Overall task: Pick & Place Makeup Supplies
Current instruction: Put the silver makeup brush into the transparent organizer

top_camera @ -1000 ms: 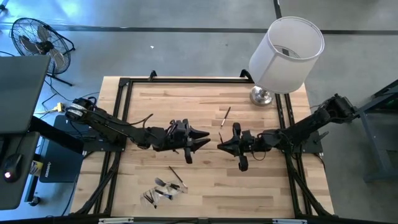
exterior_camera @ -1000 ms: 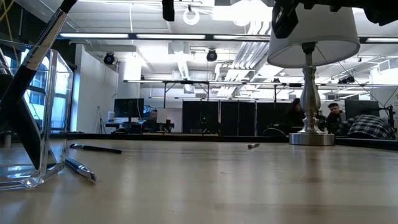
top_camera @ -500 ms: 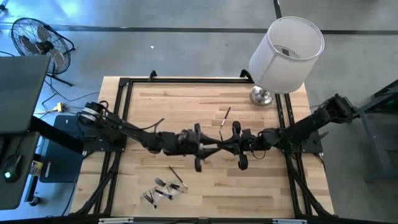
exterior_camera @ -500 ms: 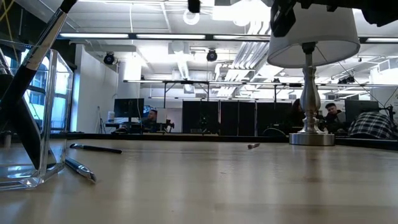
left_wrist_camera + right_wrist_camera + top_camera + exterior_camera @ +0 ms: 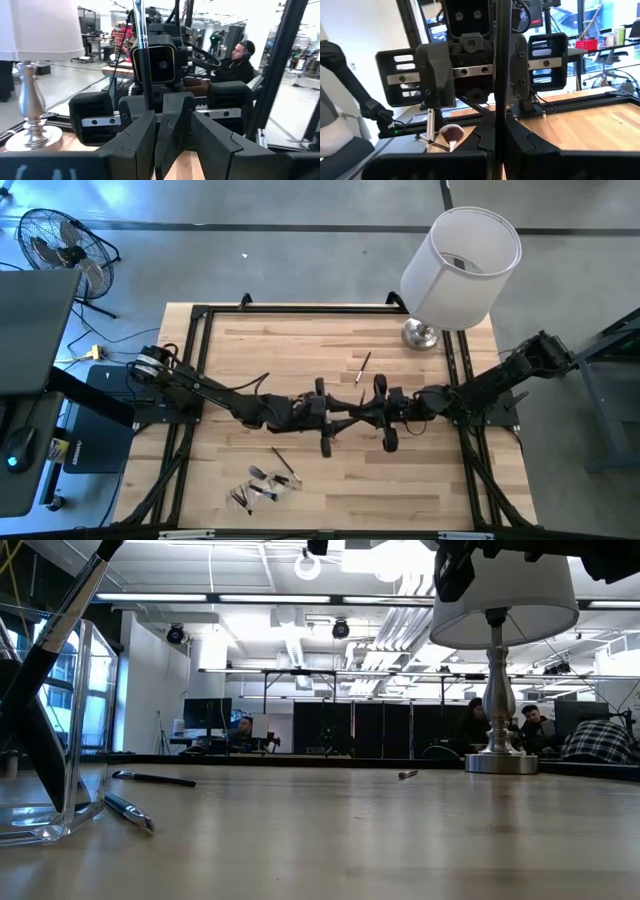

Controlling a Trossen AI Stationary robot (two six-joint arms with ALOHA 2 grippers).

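My two grippers meet nose to nose above the middle of the table. My right gripper (image 5: 362,413) (image 5: 497,147) is shut on a thin dark makeup brush (image 5: 497,50) (image 5: 141,40) that stands upright. My left gripper (image 5: 338,412) (image 5: 172,119) is open, with a finger on either side of the right gripper's fingertips and the brush; I see no touch. Other brushes lie on the table (image 5: 283,460) (image 5: 362,366) (image 5: 155,778). More of them stand in a clear holder (image 5: 262,485) (image 5: 50,740), among them the fluffy reddish-brown head (image 5: 451,132). My right gripper pinches the brush's thin handle (image 5: 497,120) between its two fingers. The fingers come level from the table's right side and lie across the handle. The brush is lifted clear and stands upright, its silver ferrule (image 5: 142,35) above the fingers.
A table lamp with a white shade (image 5: 460,265) (image 5: 500,660) stands at the far right corner. Black frame rails (image 5: 200,380) run along the table's left and right edges. People sit in the room beyond the table (image 5: 240,65).
My left gripper has moved toward the table's right edge, up to the right gripper, and its open fingers now stand around the right gripper's fingertips. The right gripper and its brush have kept still.
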